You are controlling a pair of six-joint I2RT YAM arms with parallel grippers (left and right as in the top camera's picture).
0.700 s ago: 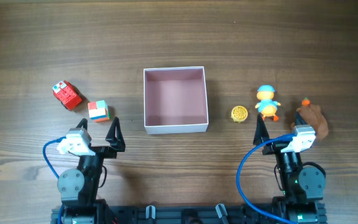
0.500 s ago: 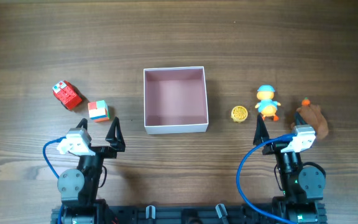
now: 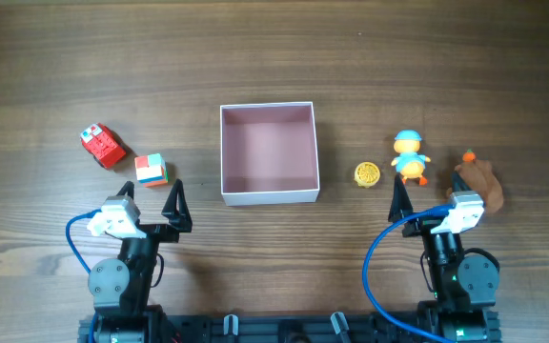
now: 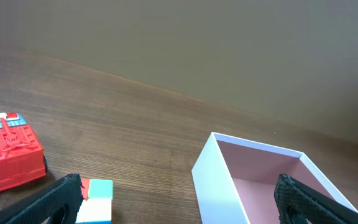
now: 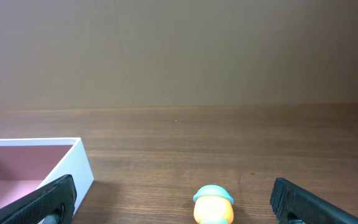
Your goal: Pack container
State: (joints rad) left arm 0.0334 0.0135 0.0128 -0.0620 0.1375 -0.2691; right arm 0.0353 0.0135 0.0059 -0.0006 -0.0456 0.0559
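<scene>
- Left gripper (image 3: 151, 198) from overhead: jaws spread wide, holding nothing, raised over the near-left part of the wooden table (image 3: 255, 57).
- Right gripper (image 3: 431, 202), same view: near-right side, 1 dark finger plain to see, the other mostly hidden under the wrist; spread hard to judge from here.
- The container (image 3: 269, 197): centre of the table between the 2 arms, well apart from both, upright, pink floor bare.
- Left of the container: red toy truck (image 3: 102, 146), then a multicoloured cube (image 3: 151, 170) just beside it, nearer the left gripper.
- Right of the container: yellow disc (image 3: 367, 174), orange duck figure with blue cap (image 3: 409, 155), brown toy (image 3: 477, 179) farthest right, close beside the right wrist.
- Left wrist view: left gripper (image 4: 179, 202) agape, dark fingers (image 4: 55, 202) at the 2 lower corners, gripping nothing.
- Same view: container (image 4: 213, 174) ahead and to the right, near side out of view; red toy truck (image 4: 8, 152) far left; cube (image 4: 98, 199) just inside the left finger, whether touching it unclear.
- Right wrist view: right gripper (image 5: 173, 202) wide apart, fingers (image 5: 303, 202) at the lower corners, empty.
- Same view: duck figure (image 5: 213, 205) ahead between the fingers, only cap and head showing; container (image 5: 79, 168) at lower left, white corner and pink inside visible.
</scene>
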